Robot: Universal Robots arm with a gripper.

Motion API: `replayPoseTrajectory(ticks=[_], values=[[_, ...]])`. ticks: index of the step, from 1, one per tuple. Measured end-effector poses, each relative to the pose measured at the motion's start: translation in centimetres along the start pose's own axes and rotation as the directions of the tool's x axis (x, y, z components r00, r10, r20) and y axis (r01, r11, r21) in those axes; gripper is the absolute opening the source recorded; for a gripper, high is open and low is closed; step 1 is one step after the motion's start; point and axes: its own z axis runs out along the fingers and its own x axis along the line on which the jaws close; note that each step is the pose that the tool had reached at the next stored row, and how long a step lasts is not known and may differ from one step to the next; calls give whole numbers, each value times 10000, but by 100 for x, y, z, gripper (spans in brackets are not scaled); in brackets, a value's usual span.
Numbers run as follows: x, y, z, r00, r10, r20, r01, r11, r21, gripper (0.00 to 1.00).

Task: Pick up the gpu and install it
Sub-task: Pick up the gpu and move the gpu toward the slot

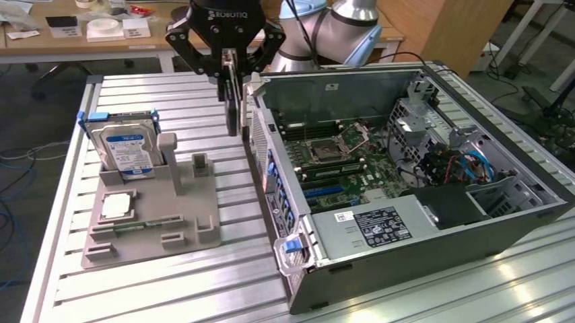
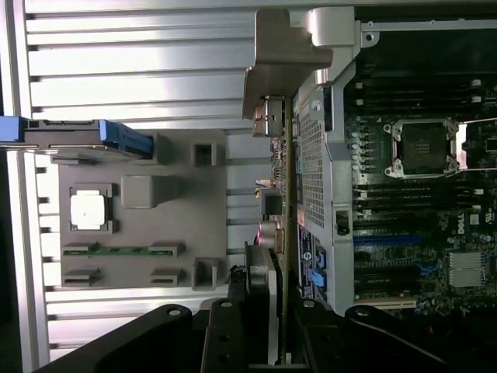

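The gpu (image 1: 233, 104) hangs upright and edge-on, a thin dark card, above the table between the grey holder and the open computer case (image 1: 503, 222). My gripper (image 1: 231, 73) is shut on its upper end. In the wrist view the gpu (image 2: 286, 186) runs as a narrow slab away from my gripper (image 2: 273, 299), its metal bracket (image 2: 283, 54) at the far end, just outside the case's rear wall (image 2: 330, 179). The motherboard (image 1: 355, 168) lies exposed inside the case, with a blue slot (image 2: 388, 241) and the CPU socket (image 2: 423, 148).
A grey holder (image 1: 193, 222) lies on the slatted metal table (image 1: 180, 296) at the exterior view's left. It carries a silver hard drive (image 1: 126, 151) standing upright and a small square silver chip (image 1: 117, 205). A desk with boxes stands behind.
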Motion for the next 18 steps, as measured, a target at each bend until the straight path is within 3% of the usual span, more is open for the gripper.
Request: replayPoseTrajectory(ticks=[18], values=[[-246,15,5,10000,0,0,0,10000,1,28]])
